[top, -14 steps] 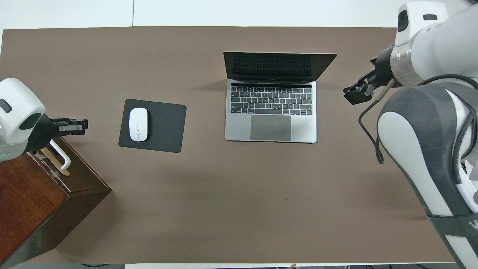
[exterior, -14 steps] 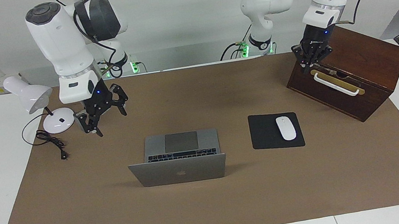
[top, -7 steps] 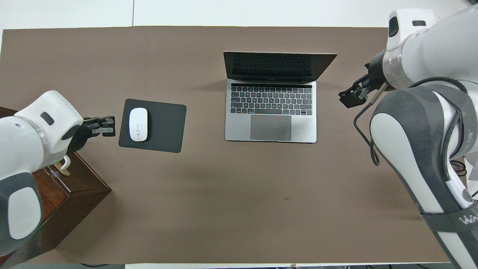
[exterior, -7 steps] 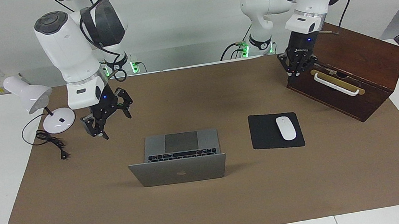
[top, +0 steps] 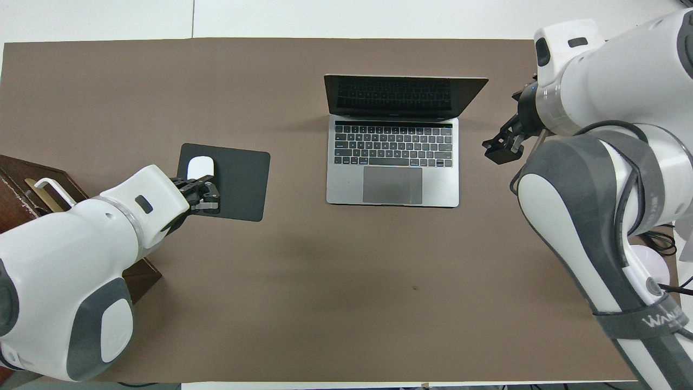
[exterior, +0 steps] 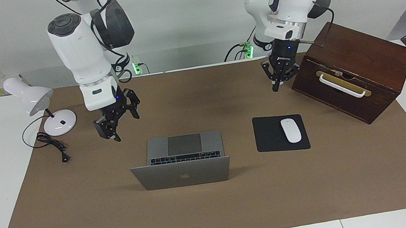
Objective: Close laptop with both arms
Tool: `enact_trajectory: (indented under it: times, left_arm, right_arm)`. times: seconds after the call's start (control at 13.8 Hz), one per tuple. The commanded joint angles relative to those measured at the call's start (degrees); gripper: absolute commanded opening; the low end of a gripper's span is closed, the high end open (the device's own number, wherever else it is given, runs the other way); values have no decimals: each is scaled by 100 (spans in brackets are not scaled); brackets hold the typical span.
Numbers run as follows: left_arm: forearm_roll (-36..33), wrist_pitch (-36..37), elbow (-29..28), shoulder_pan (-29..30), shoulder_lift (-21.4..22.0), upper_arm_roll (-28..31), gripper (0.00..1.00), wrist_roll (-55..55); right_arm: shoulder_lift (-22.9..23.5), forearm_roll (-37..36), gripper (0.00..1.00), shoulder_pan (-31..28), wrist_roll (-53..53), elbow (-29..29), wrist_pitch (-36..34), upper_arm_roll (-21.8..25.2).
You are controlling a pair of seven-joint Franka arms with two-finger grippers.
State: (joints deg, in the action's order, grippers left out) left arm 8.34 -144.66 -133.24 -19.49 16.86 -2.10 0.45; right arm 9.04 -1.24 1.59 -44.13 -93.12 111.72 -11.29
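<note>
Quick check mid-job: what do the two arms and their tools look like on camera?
Both arms are glossy white with dark grey joint covers and black cables looped outside. The left tool and right tool are black, each with a small blue light above it. Green lights glow at both bases.

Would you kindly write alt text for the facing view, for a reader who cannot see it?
An open silver laptop sits on a brown mat, untouched, with the right end effector and left end effector raised above the mat. A white mouse lies on a black pad by a wooden box; a white lamp stands at the right arm's end.
</note>
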Motion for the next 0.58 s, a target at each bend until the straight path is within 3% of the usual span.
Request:
enact_trajectory:
  times: [0.0, 0.51]
  left_arm:
    - [124, -518, -368, -283, 142, 69, 0, 8]
    - [325, -1898, -633, -863, -613, 69, 0, 16]
  right_arm:
    - [89, -324, 100, -98, -192, 4, 149, -206]
    - [457, -624, 100, -124, -201, 478, 140, -286]
